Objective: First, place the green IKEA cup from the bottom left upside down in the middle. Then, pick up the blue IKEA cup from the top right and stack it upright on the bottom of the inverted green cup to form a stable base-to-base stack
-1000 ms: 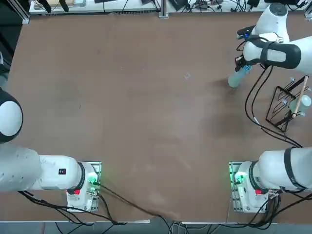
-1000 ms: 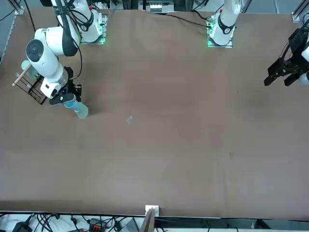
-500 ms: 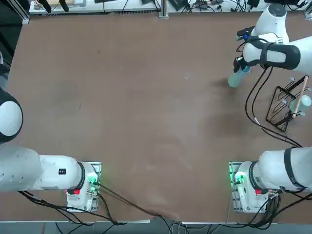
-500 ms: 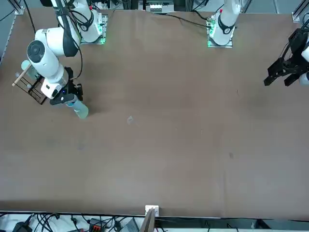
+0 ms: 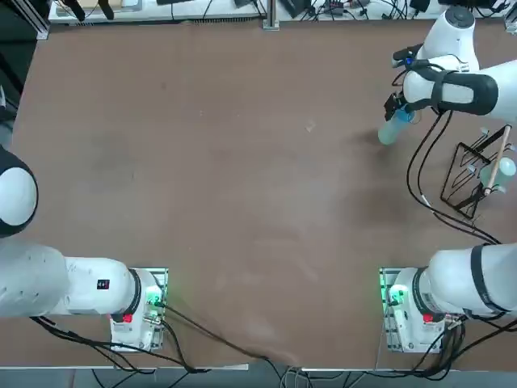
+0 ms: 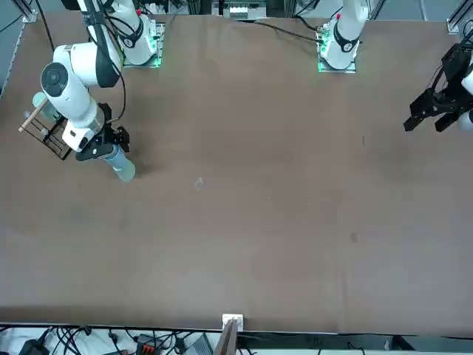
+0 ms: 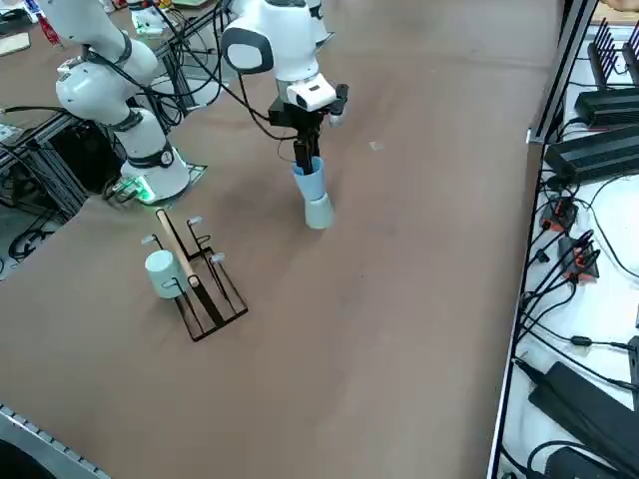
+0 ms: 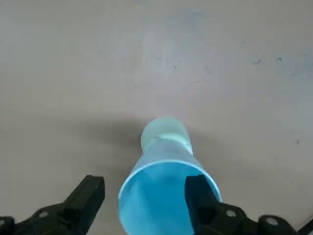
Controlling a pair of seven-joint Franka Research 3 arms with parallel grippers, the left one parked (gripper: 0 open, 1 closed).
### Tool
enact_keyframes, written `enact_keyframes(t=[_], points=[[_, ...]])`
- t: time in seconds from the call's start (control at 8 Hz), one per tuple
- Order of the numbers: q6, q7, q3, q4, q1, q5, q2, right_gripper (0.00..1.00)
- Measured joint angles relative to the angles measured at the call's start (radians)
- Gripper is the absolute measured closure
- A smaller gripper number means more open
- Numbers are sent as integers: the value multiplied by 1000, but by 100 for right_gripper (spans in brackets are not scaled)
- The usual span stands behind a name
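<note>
The blue IKEA cup was plain light sky blue; the green IKEA cup under it was plain pale mint. The table was uniform brown. The right gripper had black fingers on a white arm.

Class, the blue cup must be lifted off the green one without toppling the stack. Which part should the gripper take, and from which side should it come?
Probably the rim, from straight above. The blue cup stands upright, mouth open upward, its narrow base on the inverted green cup, so a sideways approach could tip it. The right gripper hangs open over the rim, well placed to pinch the wall.
</note>
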Motion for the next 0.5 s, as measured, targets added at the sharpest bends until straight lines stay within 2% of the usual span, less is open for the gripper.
enact_keyframes(t=[0.5], points=[[-3,0,0,24,-4,-1,-18,0]])
